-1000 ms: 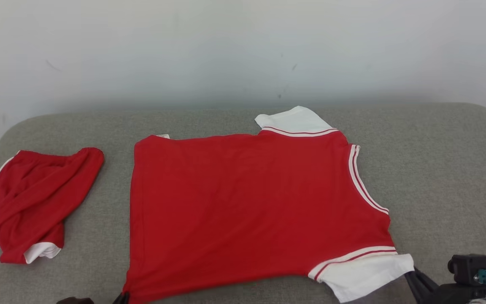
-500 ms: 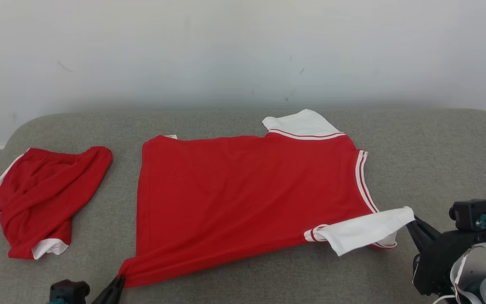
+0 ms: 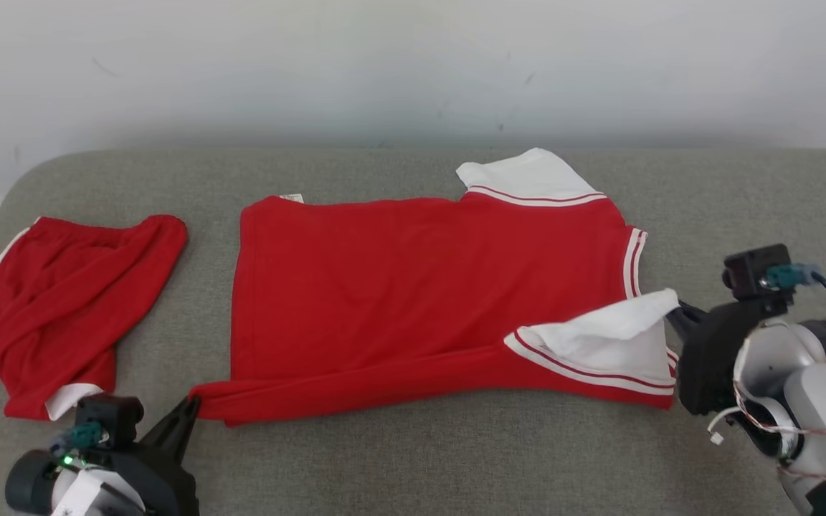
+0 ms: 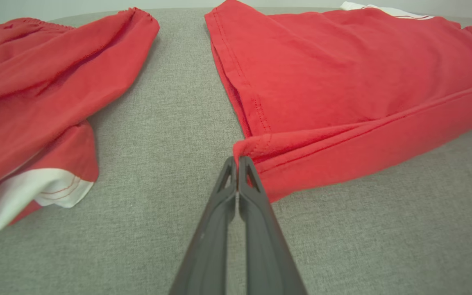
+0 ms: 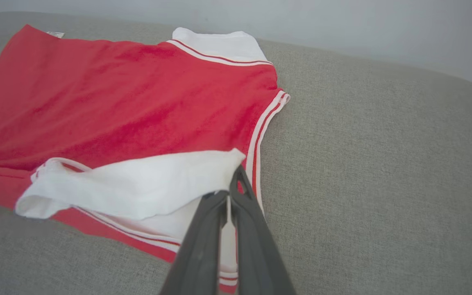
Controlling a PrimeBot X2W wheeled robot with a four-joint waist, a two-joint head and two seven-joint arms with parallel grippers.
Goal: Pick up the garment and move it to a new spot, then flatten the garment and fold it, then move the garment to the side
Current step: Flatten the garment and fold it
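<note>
Over the last second both arms have carried the near edge of the shirt [image 3: 413, 287] up the frame. The strip that lay flat along the bottom is now rolled back over the body, and the near white sleeve [image 3: 599, 337] has been lifted and turned onto the red cloth. The head camera has also shifted a little, so I don't count the small drift of the whole scene as movement.

My left gripper [image 3: 191, 407], at the lower left of the head view, has its fingers pressed together on the shirt's near hem corner. The left wrist view shows the red corner bunched right at the tips. My right gripper [image 3: 677, 312], at the right edge, is pinched on the outer edge of the white sleeve, and the right wrist view shows that cloth caught between the closed fingers.

The shirt lies across the middle of the grey cushion [image 3: 456, 466], its far sleeve [image 3: 520, 175] at upper centre. A pair of red shorts [image 3: 62, 301] sits crumpled at the left, apart from the shirt.

I judge that moving and flattening the shirt are done, since its body lies smooth. The first lengthwise fold is about halfway: the near edge is turned over but still held up, not yet laid down. I still have to set this fold down, make any further folds, and slide the folded shirt to the side.
</note>
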